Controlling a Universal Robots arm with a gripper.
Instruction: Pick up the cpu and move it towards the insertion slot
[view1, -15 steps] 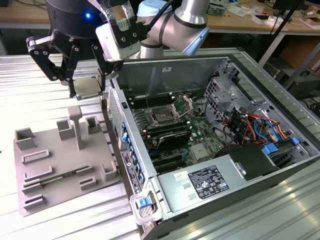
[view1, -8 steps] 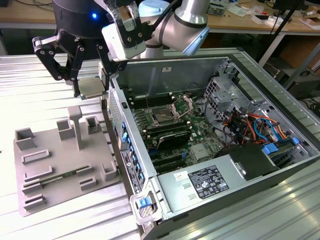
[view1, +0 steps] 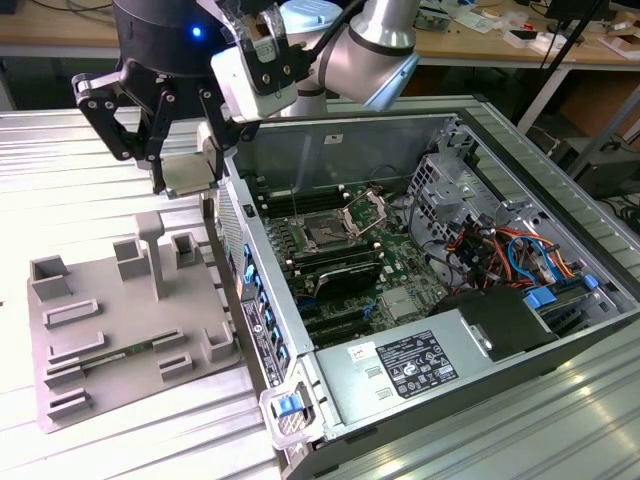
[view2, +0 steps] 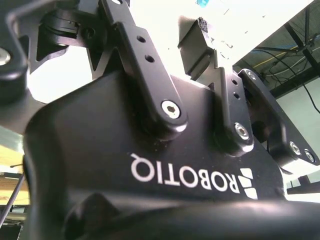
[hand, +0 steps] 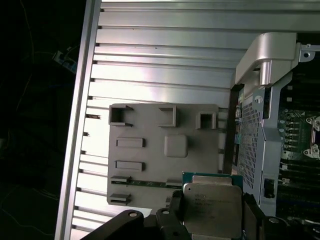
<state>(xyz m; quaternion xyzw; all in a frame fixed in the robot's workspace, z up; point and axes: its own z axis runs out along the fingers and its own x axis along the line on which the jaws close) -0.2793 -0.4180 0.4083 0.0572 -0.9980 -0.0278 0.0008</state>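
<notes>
Step in hand: carry phase, as I judge it. The lift looks done; the gripper (view1: 185, 172) holds the cpu (view1: 187, 174) in the air, above the grey tray (view1: 75, 340) and just outside the open computer case (view1: 440, 390).
Hand state: fingers pinched on the cpu's opposite edges. In the first wrist view the chip (hand: 212, 210) sits flat between them, metal top facing the camera.
Cpu position: over the tray edge nearest the case wall, not yet past that wall.
Insertion slot: the insertion slot (view1: 327, 236) lies inside the case on the motherboard, its silver bracket (view1: 367, 210) swung up, well apart from the cpu.
Next move calls for: I'd want travel over the case wall with the chip kept level, then alignment square to the slot, clear of the raised bracket.
Hard to make out: the slot's contact field is only a dark patch; chip orientation marks I can't read. Grip depth on the rim is probably shallow, though the fingers hide it.
Cut off: second wrist view gives me the gripper body (view2: 150, 165) and linkages, not the fingertips.
</notes>
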